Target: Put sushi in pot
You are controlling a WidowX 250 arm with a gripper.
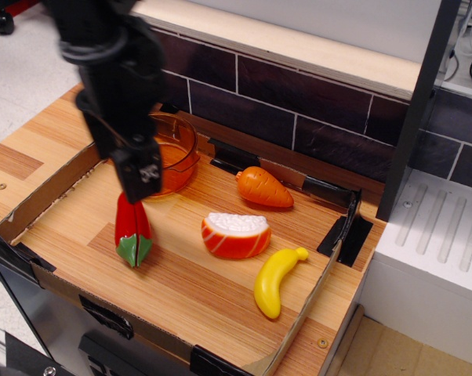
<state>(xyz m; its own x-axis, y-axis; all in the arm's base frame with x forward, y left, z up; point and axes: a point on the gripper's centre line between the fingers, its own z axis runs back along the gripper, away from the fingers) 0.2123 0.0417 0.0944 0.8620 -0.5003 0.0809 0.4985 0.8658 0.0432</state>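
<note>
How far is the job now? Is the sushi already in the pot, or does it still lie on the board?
Nothing looks done yet. The sushi lies on the wooden board, apart from the pot, between the red pepper and the banana. The gripper hangs in front of the pot, above the pepper, holding nothing visible. Left: reach the sushi, grasp it, carry it into the pot.
</note>
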